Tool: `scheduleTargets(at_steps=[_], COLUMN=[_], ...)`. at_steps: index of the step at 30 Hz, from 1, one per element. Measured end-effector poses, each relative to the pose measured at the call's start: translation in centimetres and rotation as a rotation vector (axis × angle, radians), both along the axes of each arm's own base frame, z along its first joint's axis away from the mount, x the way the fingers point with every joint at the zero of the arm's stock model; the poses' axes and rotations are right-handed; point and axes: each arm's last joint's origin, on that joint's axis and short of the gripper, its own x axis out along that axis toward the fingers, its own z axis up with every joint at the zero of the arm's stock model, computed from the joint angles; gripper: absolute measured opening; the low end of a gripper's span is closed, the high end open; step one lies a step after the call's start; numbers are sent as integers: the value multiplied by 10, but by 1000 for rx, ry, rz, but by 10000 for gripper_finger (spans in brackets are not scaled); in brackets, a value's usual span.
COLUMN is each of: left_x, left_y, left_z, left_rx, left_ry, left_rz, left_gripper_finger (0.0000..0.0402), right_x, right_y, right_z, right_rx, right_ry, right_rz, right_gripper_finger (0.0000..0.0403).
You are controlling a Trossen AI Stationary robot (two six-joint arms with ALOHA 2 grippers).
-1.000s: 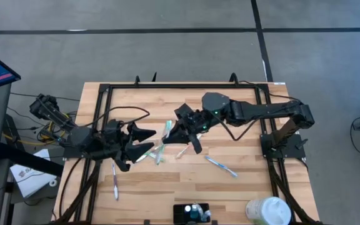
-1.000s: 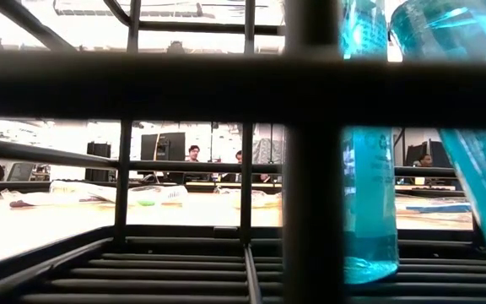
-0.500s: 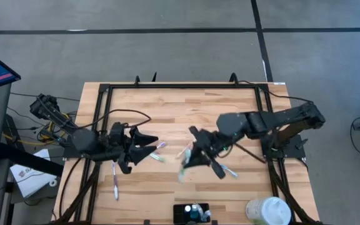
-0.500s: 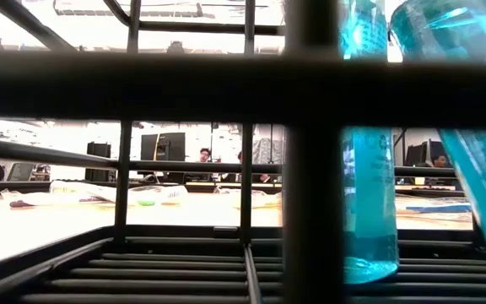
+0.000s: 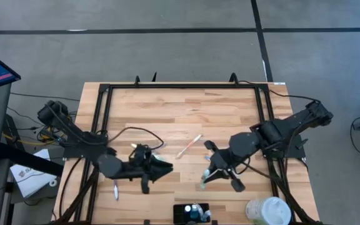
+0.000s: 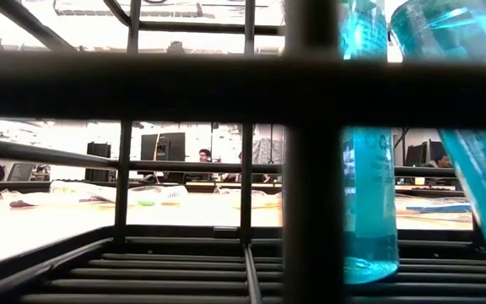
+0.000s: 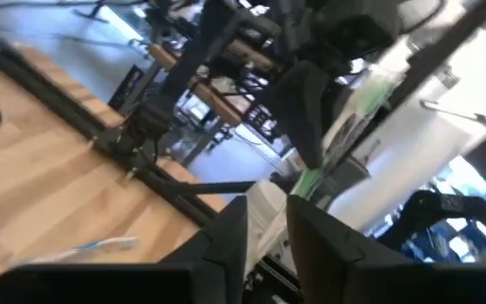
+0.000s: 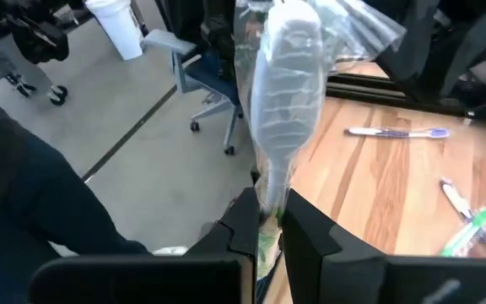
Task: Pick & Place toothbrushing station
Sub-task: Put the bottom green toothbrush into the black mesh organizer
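The right pincer point(image 5: 206, 180) is clenched on 1 pale, plastic-wrapped toothbrush point(image 8: 283, 67), its 2 fingers nearly together. The left pincer point(image 5: 161, 169) hangs high over the wooden surface point(image 5: 217, 115) with only a narrow gap between its fingers, and I cannot tell whether anything sits in it. The small, low, black rectangular toothbrushing station point(image 5: 191, 213) rests at the surface's near edge, holding blue bottles, just below and between both pincers, nearer the right one.

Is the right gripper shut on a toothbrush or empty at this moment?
Shut on one. In the right wrist view the right gripper pinches a wrapped toothbrush between its fingers, the brush head sticking out past them.
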Motion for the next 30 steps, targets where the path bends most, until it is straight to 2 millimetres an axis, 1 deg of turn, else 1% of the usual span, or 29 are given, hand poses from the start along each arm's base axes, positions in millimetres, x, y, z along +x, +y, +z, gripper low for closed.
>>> scheduleTargets(at_steps=[4,8,10,11,14,17,19,22,26,30], left_x=[12,20,23,23,23,20,16,16,16,18], left_y=[-11,-21,-27,-29,-37,-42,-46,-49,-49,-47], left_z=[-14,-22,-24,-25,-26,-27,-29,-30,-30,-31], left_rx=[-49,-42,-18,23,111,188,249,308,322,326], left_ry=[-33,-23,-16,-6,1,17,44,99,169,181], left_rz=[43,77,52,31,-57,-140,-157,-170,-165,-149], left_gripper_finger=[53,25,8,4,3,1,1,0,0,0], right_x=[-20,-38,-45,-46,-50,-49,-48,-42,-33,-23], right_y=[-5,-7,-5,-4,1,9,15,25,38,41], right_z=[-21,-42,-52,-57,-69,-77,-81,-84,-96,-108], right_rx=[25,68,76,73,41,-9,-33,-28,-72,-81], right_ry=[-34,-105,-118,-116,-88,-94,-102,-146,-171,-144], right_rz=[-19,4,23,30,62,103,134,160,198,191], right_gripper_finger=[21,21,21,22,23,24,25,26,21,22])
